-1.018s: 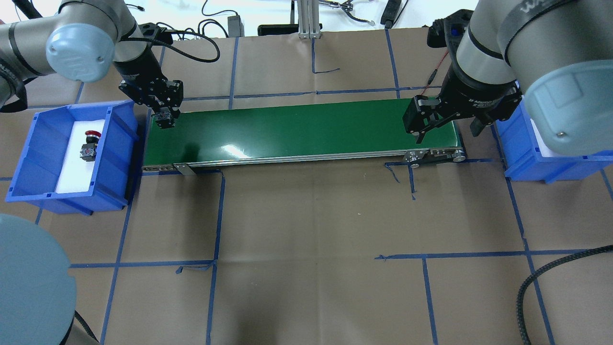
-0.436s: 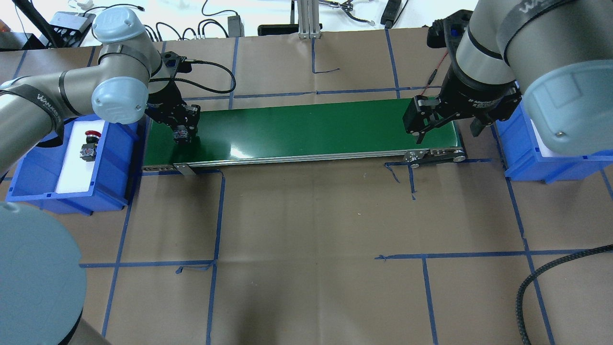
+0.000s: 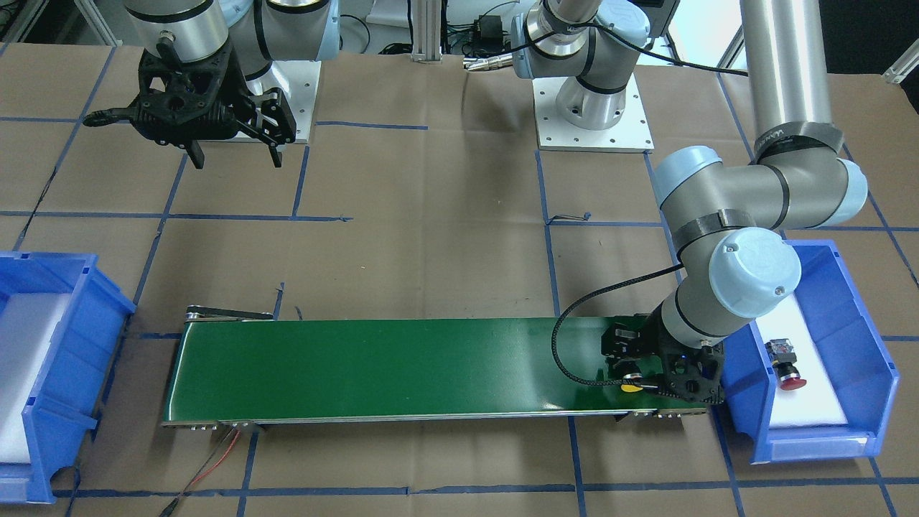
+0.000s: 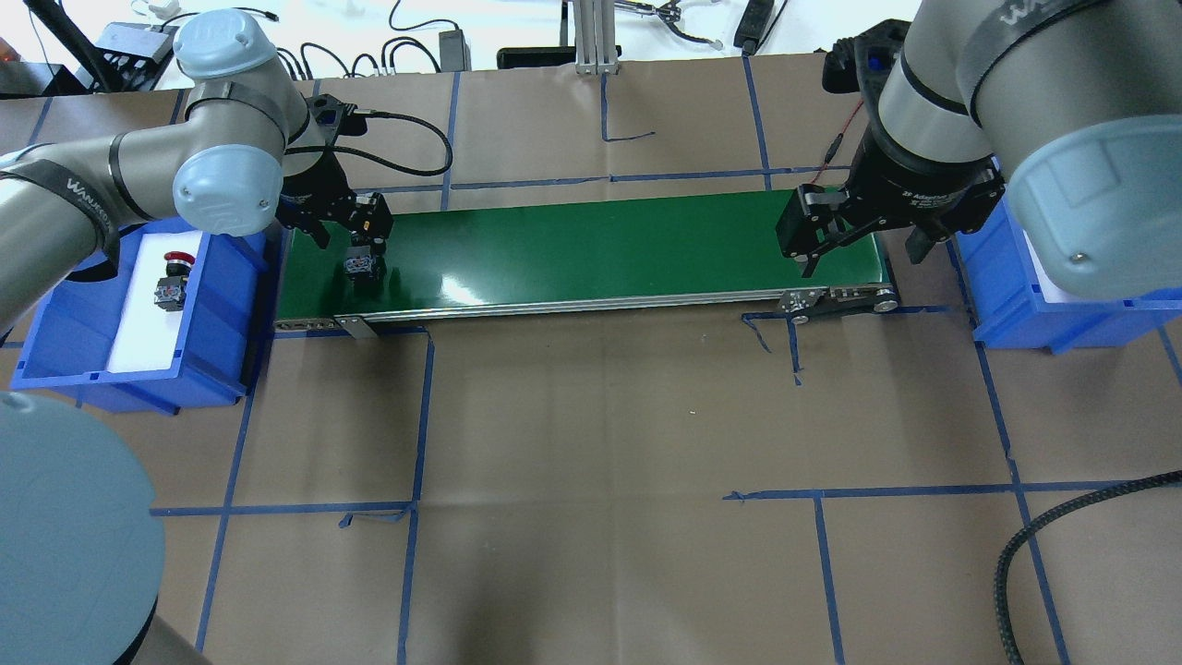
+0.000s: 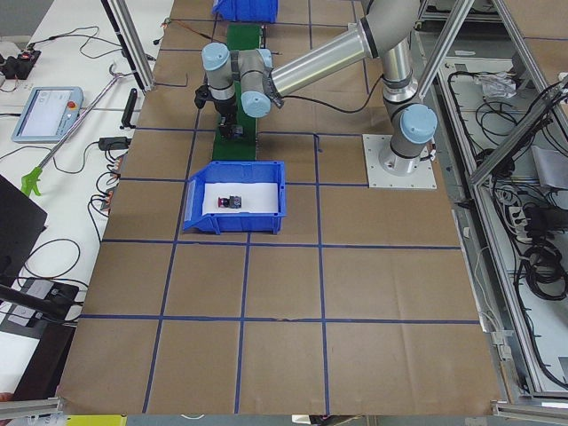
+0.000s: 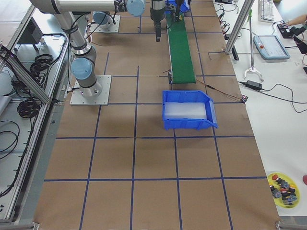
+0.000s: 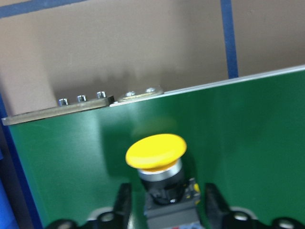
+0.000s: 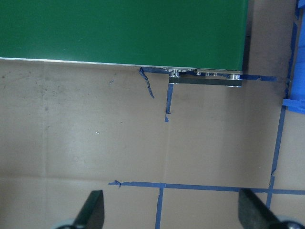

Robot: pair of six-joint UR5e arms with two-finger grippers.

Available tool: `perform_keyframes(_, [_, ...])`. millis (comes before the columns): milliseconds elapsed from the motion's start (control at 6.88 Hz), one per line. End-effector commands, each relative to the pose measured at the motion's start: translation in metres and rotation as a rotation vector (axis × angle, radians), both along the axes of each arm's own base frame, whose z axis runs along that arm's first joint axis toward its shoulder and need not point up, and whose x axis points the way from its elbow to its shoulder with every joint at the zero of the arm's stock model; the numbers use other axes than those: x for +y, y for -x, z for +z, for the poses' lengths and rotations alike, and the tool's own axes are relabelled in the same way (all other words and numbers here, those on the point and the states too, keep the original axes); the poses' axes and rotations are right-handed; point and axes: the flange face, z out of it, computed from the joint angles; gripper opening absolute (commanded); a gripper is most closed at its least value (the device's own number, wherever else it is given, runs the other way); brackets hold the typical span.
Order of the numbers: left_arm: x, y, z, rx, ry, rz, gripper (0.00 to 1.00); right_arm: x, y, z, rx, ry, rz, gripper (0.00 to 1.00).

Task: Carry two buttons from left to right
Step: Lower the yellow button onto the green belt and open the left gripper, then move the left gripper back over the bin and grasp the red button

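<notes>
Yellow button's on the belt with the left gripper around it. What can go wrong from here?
1. The fingers of the left gripper closely flank the yellow button; lifting off could snag and tip it.
2. It sits near the green belt's end and front rail, so it may fall off.
3. The right gripper hangs open, mostly over paper beside the far end, and might miss the catch.

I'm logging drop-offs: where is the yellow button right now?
In the overhead view, the yellow button sits on the green belt's left end, between the left gripper's jaws.
</notes>
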Motion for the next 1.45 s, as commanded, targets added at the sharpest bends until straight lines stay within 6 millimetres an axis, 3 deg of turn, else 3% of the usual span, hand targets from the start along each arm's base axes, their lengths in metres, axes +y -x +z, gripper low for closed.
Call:
perform_keyframes(0, [-0.001,-0.003,0.044,-0.008,0.056,-0.004,1.00,0.000,0.000,0.000,0.001,0.000,0.000,1.00])
perform_keyframes(291, [0.002,-0.002,0.127,-0.001,0.025,-0.003,1.00,0.000,0.000,0.000,0.001,0.000,0.000,1.00])
perform_keyframes(436, [-0.001,-0.002,0.160,0.005,0.003,-0.003,1.00,0.000,0.000,0.000,0.001,0.000,0.000,1.00])
perform_keyframes(582, [-0.005,-0.003,0.175,0.006,-0.002,-0.003,1.00,0.000,0.000,0.001,0.000,0.001,0.000,1.00])
perform_keyframes(873, [-0.007,-0.013,0.172,0.000,-0.002,0.011,1.00,0.000,0.000,-0.001,0.002,-0.002,0.000,1.00])
perform_keyframes(1164, [-0.008,-0.078,0.169,0.006,-0.006,0.054,1.00,0.000,0.000,-0.001,0.000,-0.002,0.000,1.00])
perform_keyframes(1309, [-0.005,-0.121,0.169,0.008,-0.007,0.042,1.00,0.000,0.000,-0.001,0.000,-0.002,-0.001,1.00])
